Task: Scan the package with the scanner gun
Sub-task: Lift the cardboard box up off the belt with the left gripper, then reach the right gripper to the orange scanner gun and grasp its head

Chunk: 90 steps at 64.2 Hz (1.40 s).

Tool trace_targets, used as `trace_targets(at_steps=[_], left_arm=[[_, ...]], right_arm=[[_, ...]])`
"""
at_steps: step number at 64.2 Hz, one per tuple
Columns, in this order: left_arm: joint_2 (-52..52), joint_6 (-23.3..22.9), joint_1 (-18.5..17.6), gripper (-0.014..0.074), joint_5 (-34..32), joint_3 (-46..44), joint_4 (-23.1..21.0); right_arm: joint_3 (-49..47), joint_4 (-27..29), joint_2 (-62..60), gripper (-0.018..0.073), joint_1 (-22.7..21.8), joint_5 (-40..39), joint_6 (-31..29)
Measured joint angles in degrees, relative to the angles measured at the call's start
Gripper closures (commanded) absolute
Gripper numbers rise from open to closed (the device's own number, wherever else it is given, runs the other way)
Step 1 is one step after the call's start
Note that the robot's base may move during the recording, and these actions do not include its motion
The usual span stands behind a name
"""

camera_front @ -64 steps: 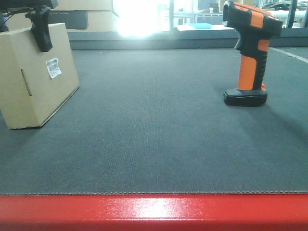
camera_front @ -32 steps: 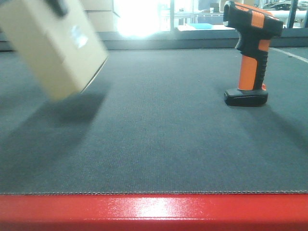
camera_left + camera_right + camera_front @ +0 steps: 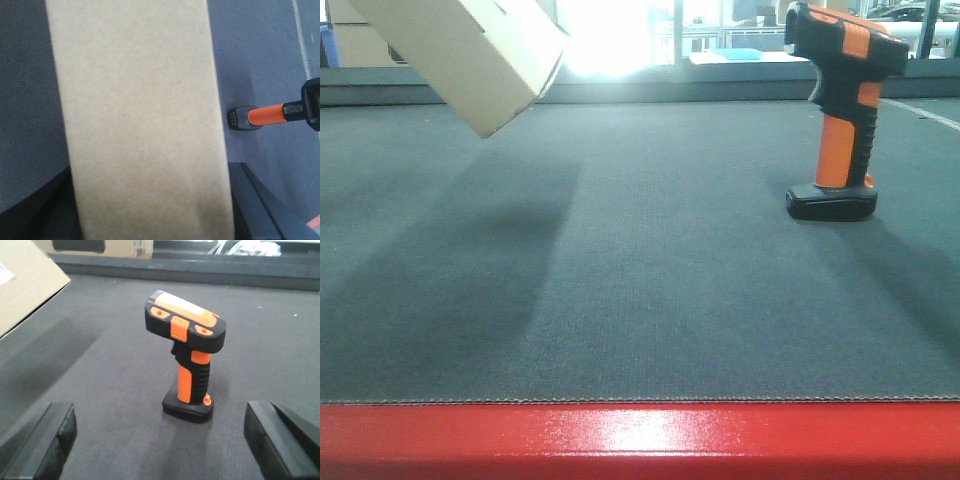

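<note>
The package, a plain tan cardboard box, hangs tilted above the mat at the top left, casting a wide shadow. It fills the left wrist view, where my left gripper is shut on it, a dark finger showing on each side. The scanner gun stands upright on its flat black base at the right, black head with orange handle. My right gripper is open still well short of the scanner gun, its fingers wide apart and holding nothing.
A dark grey mat covers the table, with a red front edge. Larger tan boxes with a dark panel stand beyond the far edge. A white line runs across the mat at the far right.
The package left the mat at the far left, rose, tilted and moved a little to the right. The scanner gun has stayed where it was.
</note>
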Motion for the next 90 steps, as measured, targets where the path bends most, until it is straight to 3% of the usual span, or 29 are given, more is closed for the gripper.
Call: trace_targets(at_steps=[14, 33, 53, 90], left_arm=[[0.0, 0.0, 0.0, 0.0707, 0.0, 0.0, 0.0], [0.0, 0.0, 0.0, 0.0707, 0.0, 0.0, 0.0], [0.0, 0.1, 0.0, 0.0707, 0.0, 0.0, 0.0], [0.0, 0.1, 0.0, 0.0707, 0.0, 0.0, 0.0]], right_arm=[[1.2, 0.6, 10.8, -0.0009, 0.0, -12.0, 0.0], [0.4, 5.6, 29.3, -0.0009, 0.0, -29.4, 0.0], [-7.2, 8.7, 42.3, 0.0035, 0.2, -34.7, 0.0], [-16.8, 12.1, 53.9, 0.0041, 0.2, -35.7, 0.0]])
